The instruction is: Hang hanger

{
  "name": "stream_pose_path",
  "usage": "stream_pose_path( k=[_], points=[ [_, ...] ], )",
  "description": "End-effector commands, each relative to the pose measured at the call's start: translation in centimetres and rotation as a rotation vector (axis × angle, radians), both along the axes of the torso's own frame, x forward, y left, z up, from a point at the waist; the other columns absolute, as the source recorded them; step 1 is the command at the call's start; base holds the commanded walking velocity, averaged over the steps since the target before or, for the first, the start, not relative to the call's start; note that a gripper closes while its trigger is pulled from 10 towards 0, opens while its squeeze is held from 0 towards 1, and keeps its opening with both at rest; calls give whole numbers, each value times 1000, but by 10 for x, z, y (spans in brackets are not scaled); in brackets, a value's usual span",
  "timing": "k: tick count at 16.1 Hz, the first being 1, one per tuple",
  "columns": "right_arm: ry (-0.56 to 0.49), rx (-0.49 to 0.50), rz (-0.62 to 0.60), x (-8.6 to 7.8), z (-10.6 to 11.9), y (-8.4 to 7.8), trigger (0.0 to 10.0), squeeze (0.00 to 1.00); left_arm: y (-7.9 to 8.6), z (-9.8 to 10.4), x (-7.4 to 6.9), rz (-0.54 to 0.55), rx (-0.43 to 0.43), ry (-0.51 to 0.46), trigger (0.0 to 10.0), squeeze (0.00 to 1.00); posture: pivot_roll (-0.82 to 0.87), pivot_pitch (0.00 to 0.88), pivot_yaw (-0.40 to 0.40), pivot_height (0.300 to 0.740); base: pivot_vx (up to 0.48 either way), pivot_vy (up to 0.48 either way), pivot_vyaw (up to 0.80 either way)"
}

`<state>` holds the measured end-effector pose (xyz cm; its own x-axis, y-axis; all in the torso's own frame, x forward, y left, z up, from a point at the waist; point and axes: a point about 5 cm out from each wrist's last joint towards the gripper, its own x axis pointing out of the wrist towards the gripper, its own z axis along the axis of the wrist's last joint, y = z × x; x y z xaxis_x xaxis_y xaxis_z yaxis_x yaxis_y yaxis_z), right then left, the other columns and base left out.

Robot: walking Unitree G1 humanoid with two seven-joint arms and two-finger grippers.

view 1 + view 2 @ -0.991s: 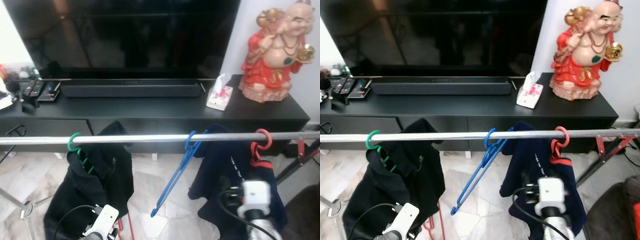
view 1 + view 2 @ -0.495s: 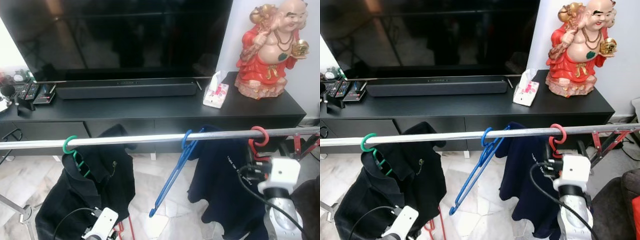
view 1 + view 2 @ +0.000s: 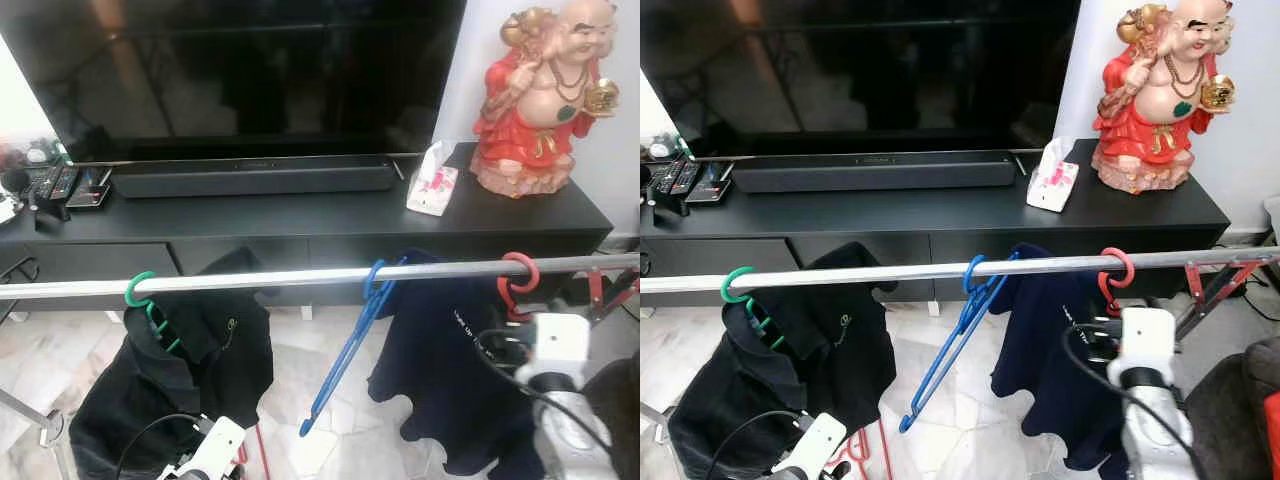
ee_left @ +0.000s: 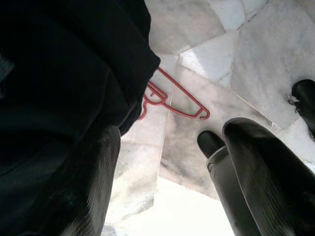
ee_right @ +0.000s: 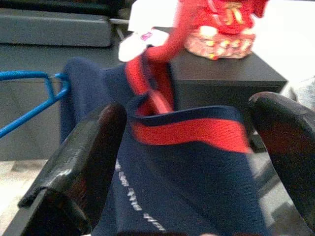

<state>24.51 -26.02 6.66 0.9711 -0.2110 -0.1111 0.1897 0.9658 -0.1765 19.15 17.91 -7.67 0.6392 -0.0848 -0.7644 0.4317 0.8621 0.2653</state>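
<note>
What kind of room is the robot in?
Most likely a living room in a home. A big television stands on a long black cabinet with a tissue box and a red statue, and clothes hang on a drying rail in front.

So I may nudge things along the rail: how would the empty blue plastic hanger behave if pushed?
The empty blue plastic hanger probably swings freely: it hangs tilted from the silver metal rail by its hook alone. It looks thin and carries no garment, so likely light and slightly springy. Its smooth hook would probably slide easily, perhaps lifting off if bumped upward.
</note>
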Motion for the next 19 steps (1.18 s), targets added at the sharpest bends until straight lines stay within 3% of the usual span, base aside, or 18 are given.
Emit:
stream_pose_path(
  k=[1,6,8,10,19],
  points=[
    [2,8,-11,2,2,-5,10000,0,5,-1,-2,6,15,22,10000,0,-71,0,6,740,0,0,0],
    [29,6,19,10,6,-1,10000,0,8,-3,-7,-7,21,33,10000,0,-65,4,22,740,0,0,0],
    [125,71,55,10,-9,3,10000,0,10,-4,-10,-16,24,47,10000,0,-63,0,31,740,0,0,0],
    [147,70,77,13,-13,6,10000,0,10,-4,-9,-29,29,51,10000,0,-59,0,30,740,0,0,0],
    [173,141,102,22,-19,22,10000,0,11,-3,-8,-26,28,50,10000,0,-46,0,40,740,0,0,0]
  ],
)
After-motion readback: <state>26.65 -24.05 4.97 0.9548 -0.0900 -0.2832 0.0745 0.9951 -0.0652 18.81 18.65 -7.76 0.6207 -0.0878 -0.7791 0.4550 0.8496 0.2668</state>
